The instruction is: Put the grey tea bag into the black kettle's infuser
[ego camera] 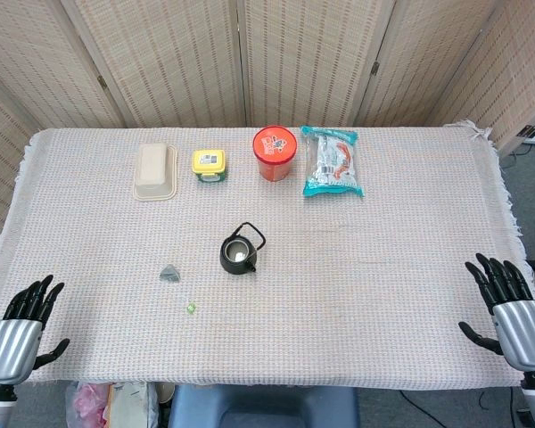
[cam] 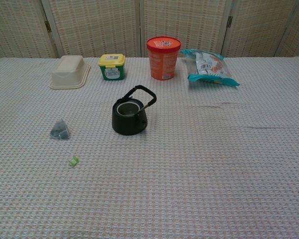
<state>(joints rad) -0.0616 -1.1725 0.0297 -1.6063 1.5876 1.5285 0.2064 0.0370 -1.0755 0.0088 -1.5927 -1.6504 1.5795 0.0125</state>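
Observation:
The grey pyramid tea bag [ego camera: 170, 273] [cam: 60, 130] lies on the cloth, left of the black kettle [ego camera: 240, 251] [cam: 130, 115]. Its small green tag [ego camera: 190, 308] [cam: 74, 161] rests a little nearer the front edge. The kettle stands upright with no lid, its handle raised and the metal infuser [cam: 127, 108] showing inside. My left hand [ego camera: 22, 328] hovers open at the near left corner, far from the tea bag. At the near right edge my right hand [ego camera: 510, 308] is also open and holds nothing. Neither hand appears in the chest view.
Along the back stand a cream tub upside down [ego camera: 155, 170], a yellow-lidded green jar [ego camera: 209, 165], a red cup with a lid [ego camera: 275, 152] and a teal snack packet [ego camera: 331, 161]. A woven cloth [ego camera: 392, 267] covers the table; folding screens stand behind.

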